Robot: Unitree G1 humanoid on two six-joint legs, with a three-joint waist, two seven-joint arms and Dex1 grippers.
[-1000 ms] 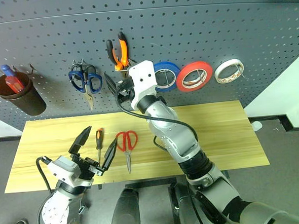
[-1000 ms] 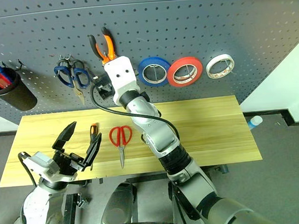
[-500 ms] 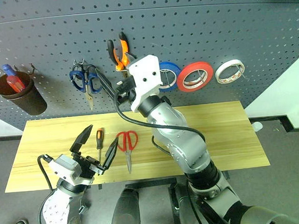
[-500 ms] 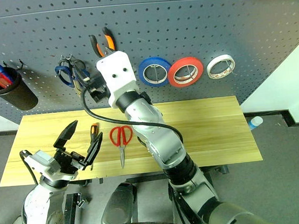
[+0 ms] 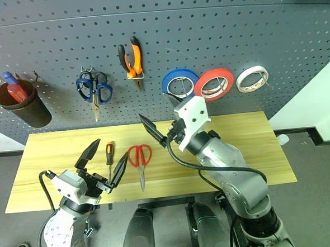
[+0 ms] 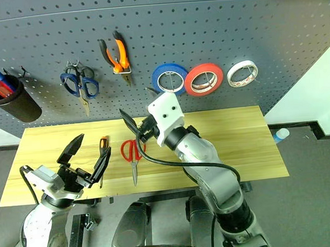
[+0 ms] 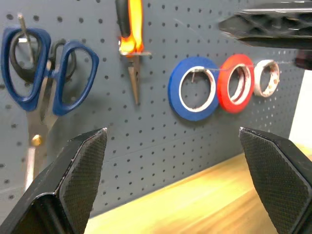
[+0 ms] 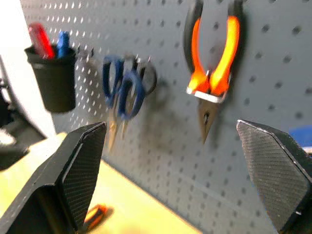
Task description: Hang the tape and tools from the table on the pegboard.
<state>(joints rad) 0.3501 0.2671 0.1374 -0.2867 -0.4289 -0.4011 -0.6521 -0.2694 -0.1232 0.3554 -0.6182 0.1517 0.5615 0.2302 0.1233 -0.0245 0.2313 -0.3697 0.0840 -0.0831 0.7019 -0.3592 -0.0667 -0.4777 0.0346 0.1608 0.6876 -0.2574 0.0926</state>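
Note:
The red tape (image 5: 214,83) hangs on the dark grey pegboard (image 5: 249,29), between a blue roll and a white roll. The orange-and-black pliers (image 5: 131,59) hang from a hook further left. On the wooden table (image 5: 239,147) lie the red-handled scissors (image 5: 139,158) and, left of them, the small screwdriver (image 5: 108,155). My right gripper (image 8: 178,146) is open and empty above the table's middle, facing the pliers (image 8: 213,68), well short of the board. My left gripper (image 7: 173,146) is open and empty near the table's front edge, by the screwdriver.
Blue-handled scissors (image 5: 93,88) hang left of the pliers. A dark cup with pens (image 5: 19,104) hangs at the far left. The blue roll (image 5: 179,82) and the white roll (image 5: 252,78) flank the red tape. A small white bottle (image 5: 282,139) stands past the table's right end.
My right gripper has drawn back from the pliers on the pegboard and sunk to the right over the table. The pliers stay on their hook. The left gripper has kept still.

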